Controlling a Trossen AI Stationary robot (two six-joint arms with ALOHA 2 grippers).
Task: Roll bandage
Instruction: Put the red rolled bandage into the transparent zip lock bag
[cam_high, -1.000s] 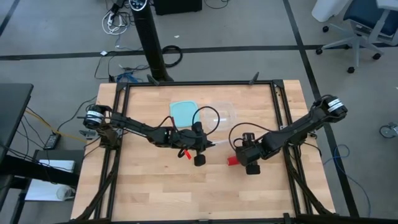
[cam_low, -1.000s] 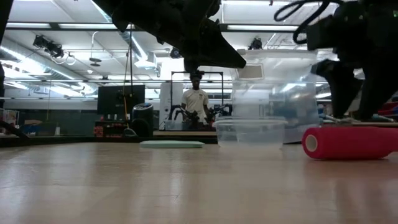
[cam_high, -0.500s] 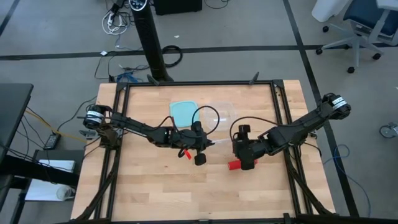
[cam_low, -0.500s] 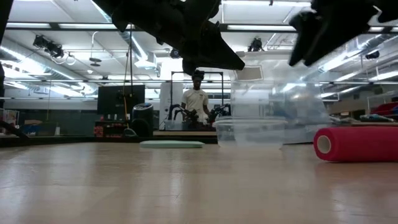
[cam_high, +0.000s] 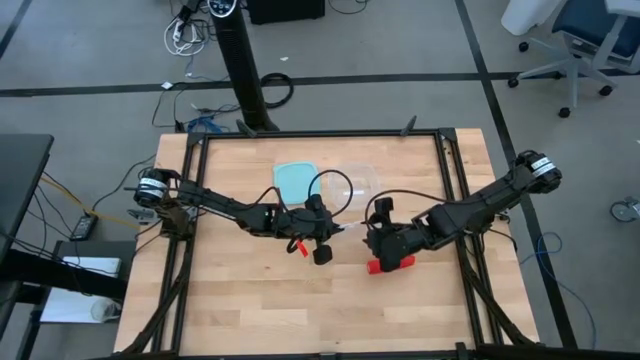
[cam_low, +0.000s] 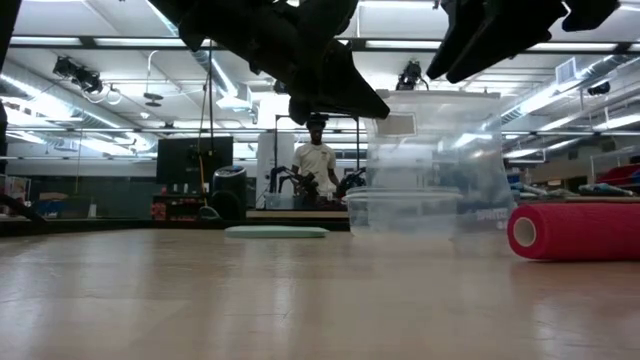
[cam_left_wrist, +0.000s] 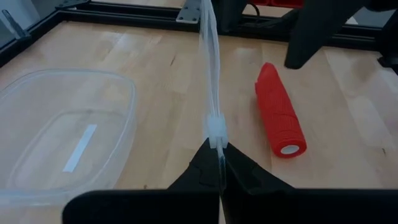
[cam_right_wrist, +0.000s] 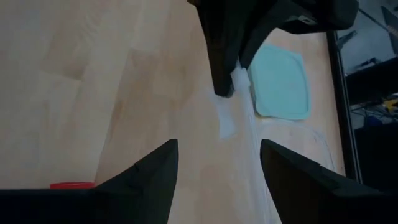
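- While the red bandage (cam_high: 390, 265) lies on the wooden table (cam_high: 230, 320) as a finished roll, neither arm is touching it; it sits a little toward 4 o'clock from the table's centre in the high view.
- From table height the bandage (cam_low: 575, 231) rests on its side at about 3 o'clock, its hollow end facing the camera.
- At the table's centre the left gripper (cam_high: 335, 232) has its fingers pinched together on the edge of a clear plastic bag (cam_left_wrist: 211, 81); the left wrist view shows the thin film standing up straight from between the fingertips.
- Seen from table height, the bag (cam_low: 435, 160) hangs as an upright clear sheet, with a clear plastic tub (cam_low: 403, 212) at its foot.
- Just at 12 o'clock of the bandage, the right gripper (cam_high: 374, 240) hangs above the table with its fingers (cam_right_wrist: 152, 171) partly open and nothing gripped between them.
- In the left wrist view the roll (cam_left_wrist: 280, 112) lies just beside the bag, not touching it.
- At 12 o'clock from the centre lies a flat light-blue lid (cam_high: 295, 181), with the tub (cam_high: 362, 180) at its 3 o'clock side.
- Beyond the table, a person (cam_low: 316, 165) stands in the room.
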